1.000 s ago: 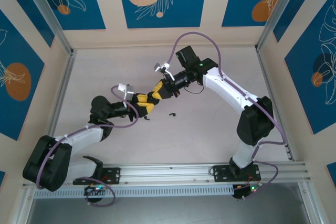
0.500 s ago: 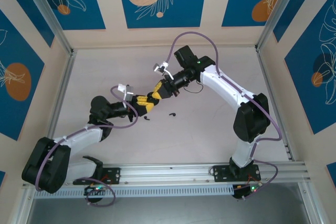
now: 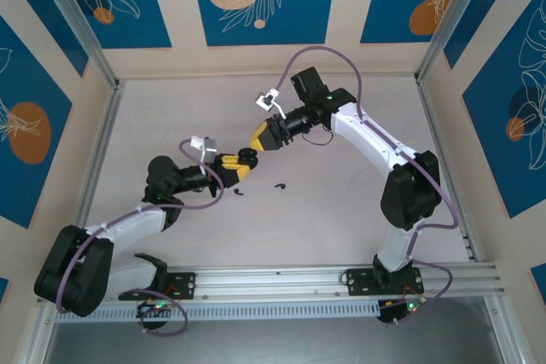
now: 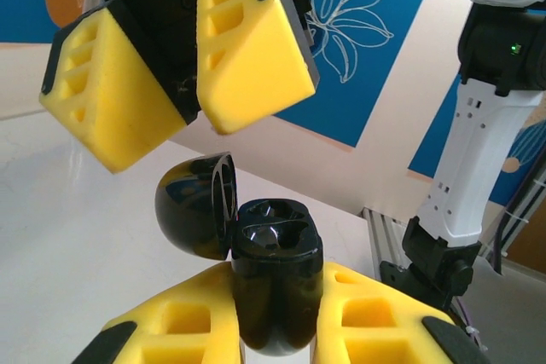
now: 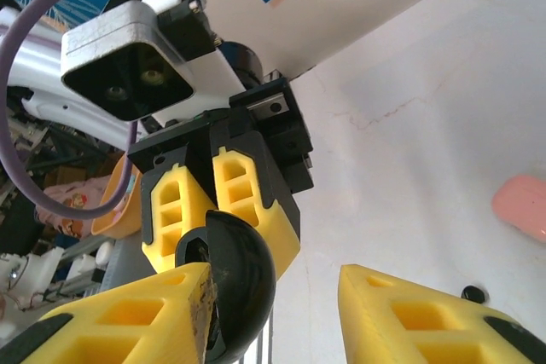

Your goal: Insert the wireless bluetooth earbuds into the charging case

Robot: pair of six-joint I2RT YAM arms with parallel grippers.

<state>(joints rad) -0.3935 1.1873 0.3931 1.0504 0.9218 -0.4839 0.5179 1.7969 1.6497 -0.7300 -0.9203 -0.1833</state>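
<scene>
— Well, where is the case right now?

— In my left pincer (image 3: 245, 159), which is clenched on the lower half of the black case (image 4: 275, 245). The case stands upright between my two yellow fingers, lifted off the bench (image 3: 341, 210). Its lid (image 4: 194, 206) is swung open to one side and the two hollows face up.

— And your other arm?

— My right pincer (image 3: 262, 136) is released, fingers spread and gripping nothing. It hangs just beyond the open case, tips pointing down toward the lid. Seen from my left wrist there is a gap between tips and lid. From my right wrist the lid sits close against one finger, so I cannot tell whether they touch.

— What about the earbuds?

— They are down on the bench. One black earbud (image 3: 238, 193) lies just below my left pincer in the overhead view, and the second black earbud (image 3: 279, 185) lies a little to its right; the two are apart from each other. A pink shape (image 5: 522, 204) also shows at the edge of my right wrist view.
</scene>
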